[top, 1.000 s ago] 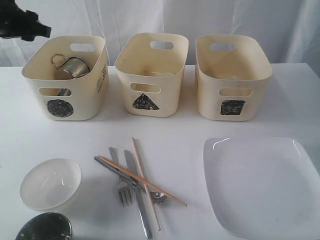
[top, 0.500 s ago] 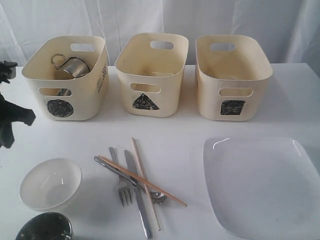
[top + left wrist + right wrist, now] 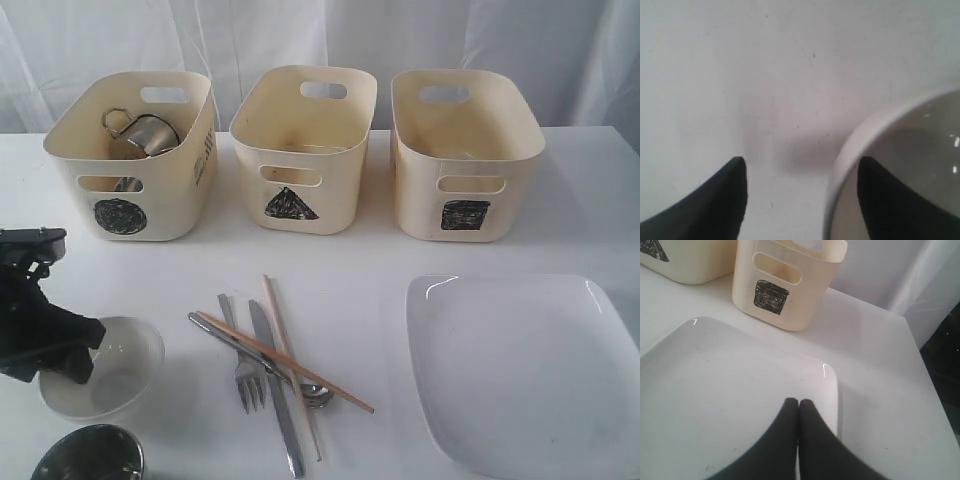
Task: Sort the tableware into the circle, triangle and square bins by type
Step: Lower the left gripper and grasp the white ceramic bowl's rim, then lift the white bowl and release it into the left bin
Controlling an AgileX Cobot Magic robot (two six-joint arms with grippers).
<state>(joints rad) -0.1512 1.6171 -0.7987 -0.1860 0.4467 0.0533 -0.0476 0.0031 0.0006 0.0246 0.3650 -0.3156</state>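
Observation:
My left gripper (image 3: 55, 362) is low over the left rim of the white round bowl (image 3: 125, 362). In the left wrist view the left gripper (image 3: 802, 167) is open and straddles the bowl's rim (image 3: 847, 152), one finger inside the bowl and one outside. A steel bowl (image 3: 90, 458) lies just in front. Fork (image 3: 240, 375), knife (image 3: 280, 405), spoon (image 3: 316, 394) and chopsticks (image 3: 290, 352) lie crossed at the centre. My right gripper (image 3: 799, 402) is shut and empty above the white square plate (image 3: 715, 390); it does not show in the exterior view.
At the back stand the circle bin (image 3: 130, 190) holding a steel cup (image 3: 150, 132), the triangle bin (image 3: 300, 170) and the square bin (image 3: 465, 180). The square plate (image 3: 525, 370) fills the front right. The table edge drops off beyond the plate (image 3: 920, 340).
My left arm came down from the back left, beside the circle bin, to the white bowl's left rim. Nothing else moved.

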